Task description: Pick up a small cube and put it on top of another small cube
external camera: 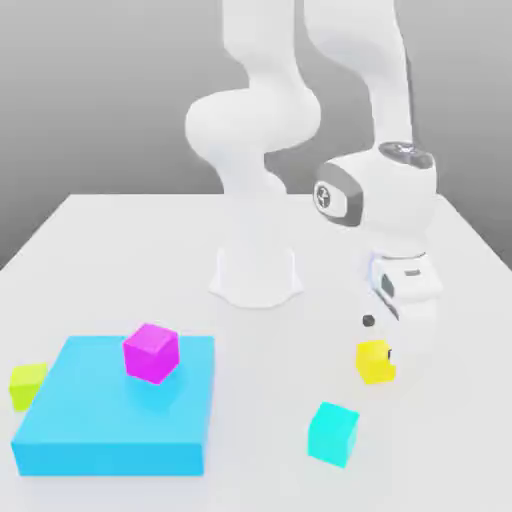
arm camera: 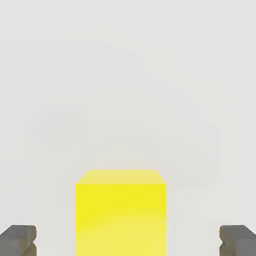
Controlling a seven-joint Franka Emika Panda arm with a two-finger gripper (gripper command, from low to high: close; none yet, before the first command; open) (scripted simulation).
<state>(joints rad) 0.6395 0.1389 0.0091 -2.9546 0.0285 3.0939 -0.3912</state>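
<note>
I found my gripper point(arm camera: 128, 241) lowered over the yellow cube point(external camera: 375, 361), jaws spread wide and holding nothing. In the hand view, the two dark fingertips point(arm camera: 19, 240) stood one on either side of the yellow cube point(arm camera: 121, 212), each well clear of its faces, with bare table visible in both gaps. The cube sat squarely between them and rested on the white table point(external camera: 120, 250). In the exterior view, my hand point(external camera: 403, 285) pointed down just above and slightly behind the yellow cube, and I could not tell from that angle whether any part of it touched the cube. Taking the yellow cube as the reference, the cyan cube point(external camera: 333, 433) lay near it, towards the camera and a little to the exterior view's left, apart from it. The large flat blue block point(external camera: 115, 420) lay well apart from the yellow cube on the exterior view's left, and a magenta cube point(external camera: 151, 352) stood on its top surface. A lime-green cube point(external camera: 27, 384) rested on the table just beside the far left edge of that block, the farthest item from the yellow cube. My base point(external camera: 256, 275) stood behind the yellow cube, to the exterior view's left of it.
</note>
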